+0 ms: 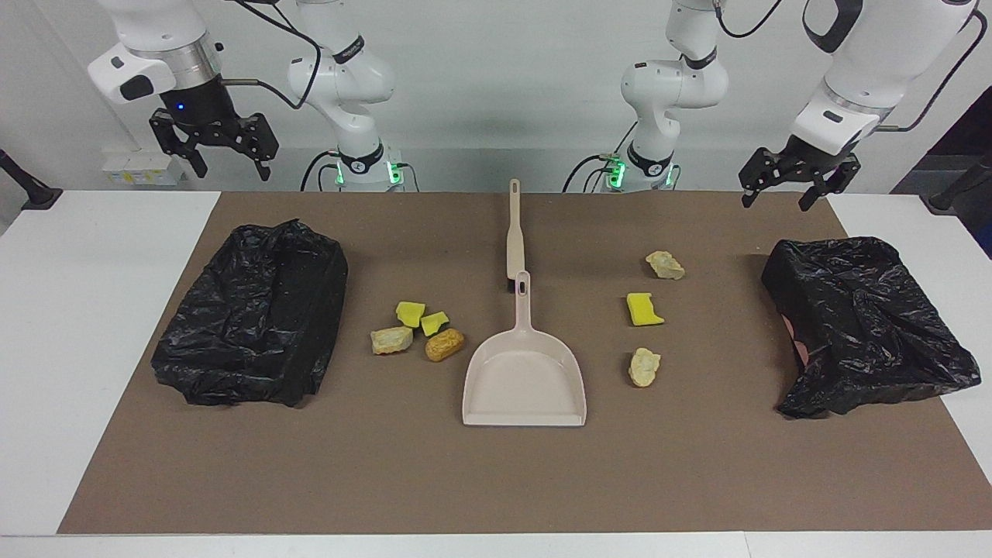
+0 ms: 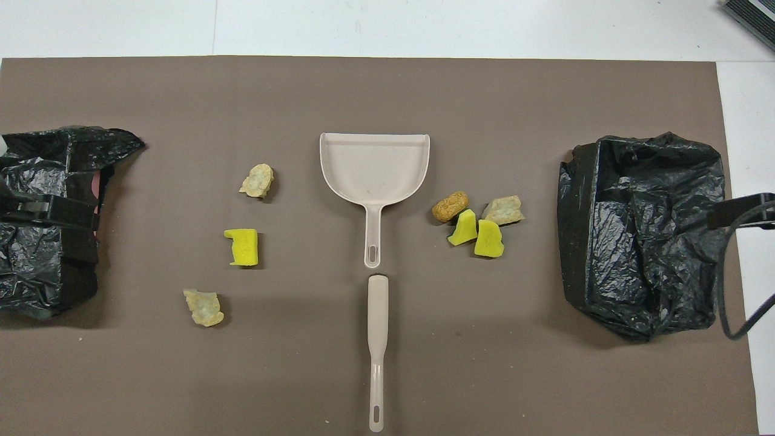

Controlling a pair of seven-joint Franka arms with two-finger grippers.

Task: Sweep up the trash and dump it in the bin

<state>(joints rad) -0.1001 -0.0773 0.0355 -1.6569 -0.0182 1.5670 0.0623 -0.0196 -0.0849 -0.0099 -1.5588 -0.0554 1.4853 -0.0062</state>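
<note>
**Both hands are hanging empty above the bench ends**

You are looking at the right hand [image 1: 214, 151] hovering in the air over the right arm's end of the bench [image 1: 77, 310], its fingers spread wide and gripping nothing. The left hand [image 1: 798, 182] is hanging over the left arm's end, fingers likewise parted and touching nothing.

The trash is lying in two groups on the brown mat [image 1: 496, 480]. Toward the right arm's end, four scraps are sitting bunched together: two yellow sponge bits [image 1: 410, 312] [image 1: 434, 322], a pale lump [image 1: 391, 340] and an orange-brown lump [image 1: 445, 344], the last just beside the dustpan [image 1: 524, 387]. Toward the left arm's end, three scraps are lying apart in a loose row: a pale lump [image 1: 665, 265] nearest the robots, a yellow sponge piece [image 1: 643, 309] in between, and another pale lump [image 1: 644, 366] farthest.

The dustpan is resting mid-mat with its handle pointing toward the robots. The brush [image 1: 514, 236] is lying nearer the robots, almost in line with that handle. A bin lined with a black bag [image 1: 256, 318] is sitting at the right arm's end, and a second one [image 1: 860, 325] at the left arm's end.
</note>
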